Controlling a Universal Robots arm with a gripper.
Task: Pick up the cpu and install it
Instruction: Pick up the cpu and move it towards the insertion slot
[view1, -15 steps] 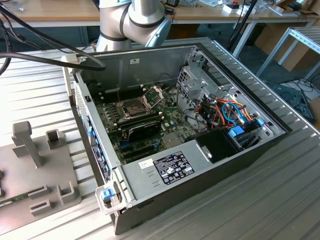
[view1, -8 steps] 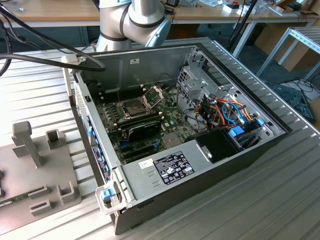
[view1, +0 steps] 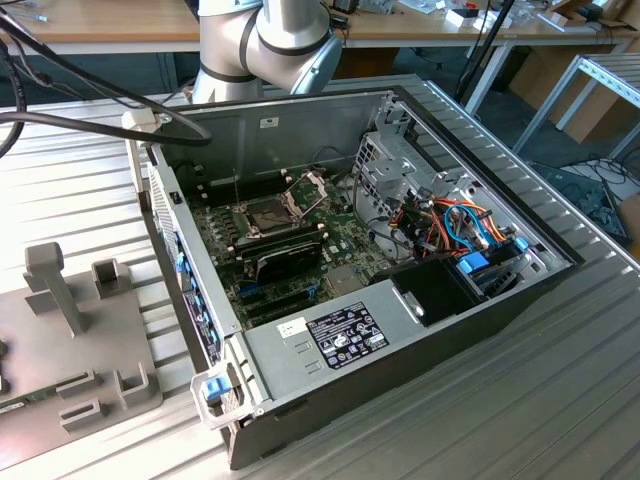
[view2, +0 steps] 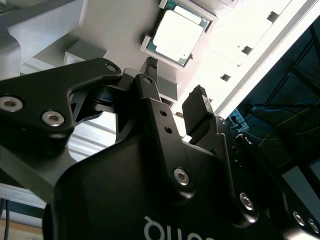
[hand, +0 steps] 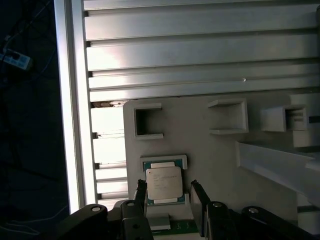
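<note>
The gripper (hand: 169, 196) is spread, with a finger (hand: 141, 192) off each side of the cpu (hand: 164, 183). The cpu lies flat in its pocket on the grey plate (hand: 210, 165), edges square to the fingers. Contact cannot be told. The brackets (hand: 147, 121) stand well apart. In the exterior view the plate sits lower left.

A ribbed aluminium table (view1: 520, 400) is carrying an open computer case (view1: 400, 385) across its middle. A grey fixture plate (view1: 110, 335) is lying flat near the edge on the exterior view's left, and black cables (view1: 100, 87) are trailing over the far corner there.
</note>
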